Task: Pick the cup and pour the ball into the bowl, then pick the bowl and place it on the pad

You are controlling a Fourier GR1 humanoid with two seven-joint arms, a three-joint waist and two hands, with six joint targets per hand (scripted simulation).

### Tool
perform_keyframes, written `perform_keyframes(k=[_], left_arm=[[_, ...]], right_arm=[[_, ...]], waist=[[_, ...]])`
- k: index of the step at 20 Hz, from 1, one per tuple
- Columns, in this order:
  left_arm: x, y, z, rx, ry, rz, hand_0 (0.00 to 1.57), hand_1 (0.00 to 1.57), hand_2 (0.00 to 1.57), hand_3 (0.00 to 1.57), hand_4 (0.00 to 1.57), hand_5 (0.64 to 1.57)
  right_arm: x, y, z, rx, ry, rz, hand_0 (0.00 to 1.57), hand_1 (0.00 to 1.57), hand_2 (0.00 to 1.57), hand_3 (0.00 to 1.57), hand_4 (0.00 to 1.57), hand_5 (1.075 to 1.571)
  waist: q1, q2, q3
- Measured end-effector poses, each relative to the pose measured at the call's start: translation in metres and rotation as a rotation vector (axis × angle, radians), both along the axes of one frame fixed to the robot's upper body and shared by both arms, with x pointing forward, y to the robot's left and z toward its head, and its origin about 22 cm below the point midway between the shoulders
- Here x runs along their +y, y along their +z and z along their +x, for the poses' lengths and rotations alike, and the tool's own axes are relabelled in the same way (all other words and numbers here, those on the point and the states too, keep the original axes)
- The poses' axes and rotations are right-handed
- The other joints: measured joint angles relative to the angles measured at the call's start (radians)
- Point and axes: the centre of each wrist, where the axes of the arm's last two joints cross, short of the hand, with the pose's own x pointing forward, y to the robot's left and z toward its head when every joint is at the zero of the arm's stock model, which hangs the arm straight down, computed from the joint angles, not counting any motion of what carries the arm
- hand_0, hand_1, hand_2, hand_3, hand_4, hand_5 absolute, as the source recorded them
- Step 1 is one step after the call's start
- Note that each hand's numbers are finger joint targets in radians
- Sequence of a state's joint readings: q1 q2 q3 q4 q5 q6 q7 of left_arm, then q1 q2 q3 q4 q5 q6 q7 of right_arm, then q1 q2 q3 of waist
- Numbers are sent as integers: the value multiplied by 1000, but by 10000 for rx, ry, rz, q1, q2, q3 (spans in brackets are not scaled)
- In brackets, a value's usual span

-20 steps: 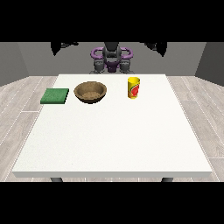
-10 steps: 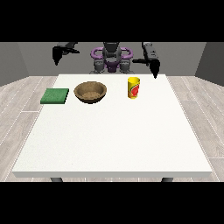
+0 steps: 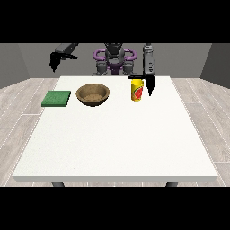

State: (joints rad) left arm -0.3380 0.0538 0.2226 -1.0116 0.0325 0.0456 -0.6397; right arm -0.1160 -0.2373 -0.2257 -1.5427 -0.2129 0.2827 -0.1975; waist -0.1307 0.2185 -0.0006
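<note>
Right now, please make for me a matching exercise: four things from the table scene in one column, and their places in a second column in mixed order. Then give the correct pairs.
Things:
1. pad
2. bowl
3. cup
4. hand at the view's right

Places:
A. between the green item and the yellow item
B. at the table's left edge in the view
C. just beside the yellow item, fingers pointing down
D. to the right of the brown item in the view

Pairs: 1-B, 2-A, 3-D, 4-C
</note>
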Motion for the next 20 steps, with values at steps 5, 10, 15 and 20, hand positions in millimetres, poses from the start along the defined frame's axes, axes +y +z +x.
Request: perform_keyframes(k=[5,10,15,20], left_arm=[[-3,-12,13,-164,140,167,0,0,0,0,0,1520],[-3,-24,18,-105,221,176,0,0,0,0,0,1524],[0,-31,19,-462,473,270,1018,1018,1101,888,1467,776],[1,-34,13,-870,1342,2382,1323,1323,1571,1571,1468,1246]], right_arm=[[3,-3,6,-225,84,56,0,0,0,0,0,1571],[-2,1,10,-221,166,-18,0,0,0,0,0,1571],[-3,-1,9,-534,310,-136,0,0,0,0,0,1570],[-11,11,15,-711,365,-183,0,0,0,0,0,1570]], waist=[[-72,288,3],[-123,407,-1],[-289,669,90],[-561,747,199]])
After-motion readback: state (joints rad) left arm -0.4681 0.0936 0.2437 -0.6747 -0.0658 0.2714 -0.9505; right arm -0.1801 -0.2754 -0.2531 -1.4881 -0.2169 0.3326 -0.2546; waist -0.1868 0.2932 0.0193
